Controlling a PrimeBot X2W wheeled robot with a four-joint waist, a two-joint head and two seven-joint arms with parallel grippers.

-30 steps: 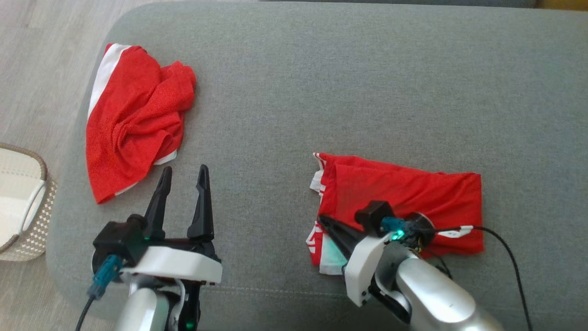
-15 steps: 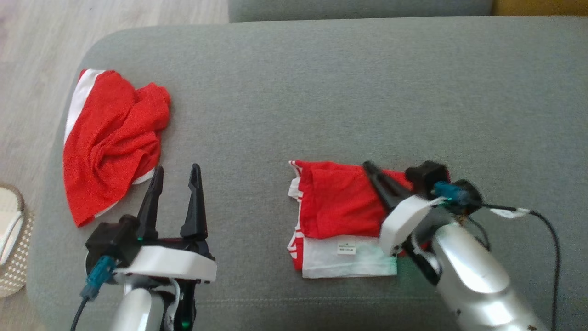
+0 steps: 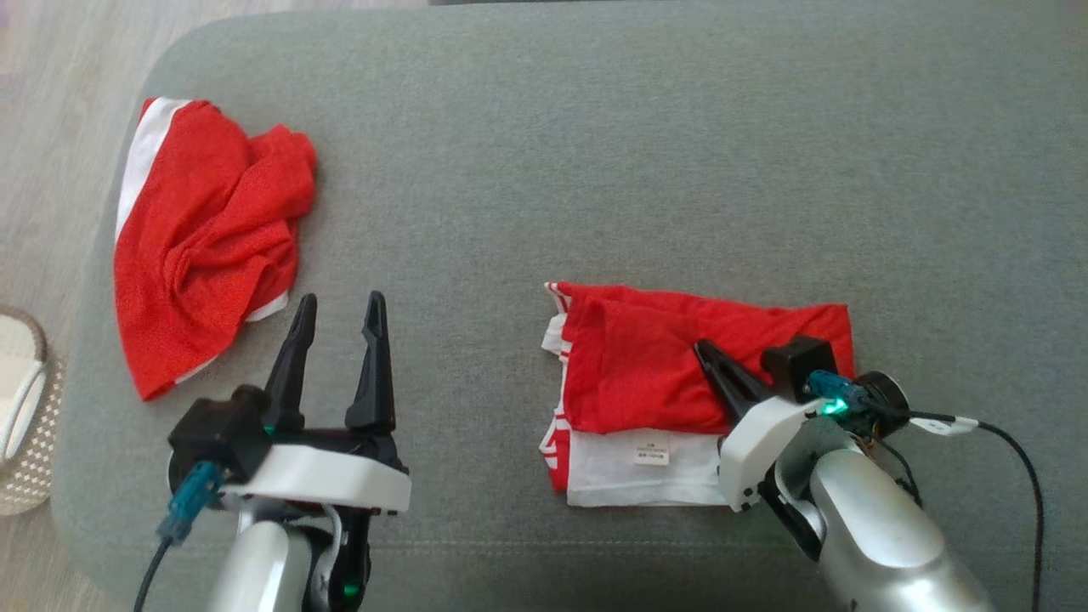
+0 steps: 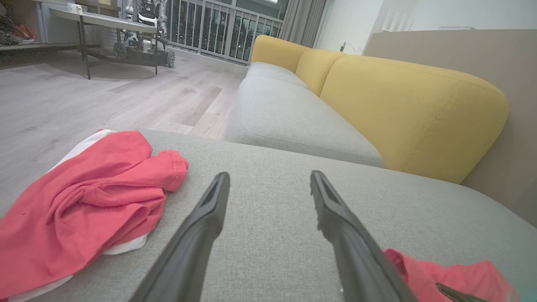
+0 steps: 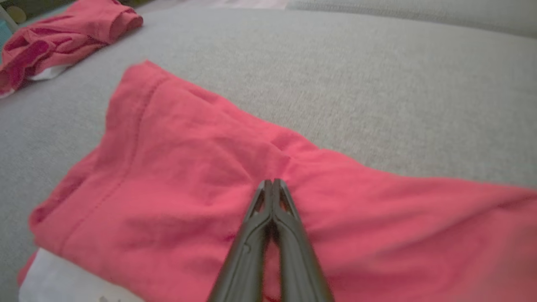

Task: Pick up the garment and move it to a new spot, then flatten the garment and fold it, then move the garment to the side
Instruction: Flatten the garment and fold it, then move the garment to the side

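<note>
A folded red garment (image 3: pixel 637 374) with a white inner layer and a small label lies on the grey cushion (image 3: pixel 595 170), right of centre. My right gripper (image 3: pixel 701 347) is shut, its tips resting on the garment's top red layer (image 5: pixel 188 167) near the middle, where the cloth puckers slightly. No cloth shows pinched between the fingers (image 5: pixel 289 235). My left gripper (image 3: pixel 338 297) hovers open and empty over bare cushion near the front edge, left of the garment. In the left wrist view the left gripper (image 4: pixel 268 176) points across the cushion, and the garment's edge (image 4: pixel 444 272) peeks in at lower right.
A second red and white garment (image 3: pixel 204 246) lies crumpled at the cushion's far left, just beyond my left gripper. A woven basket (image 3: pixel 21 459) stands on the wooden floor past the left edge. A yellow sofa back (image 4: pixel 398 105) rises behind the neighbouring cushion.
The head camera has shifted. My right gripper has swept from the garment's front left corner to its middle, and the white layer with the label now shows. The left gripper has stayed open.
</note>
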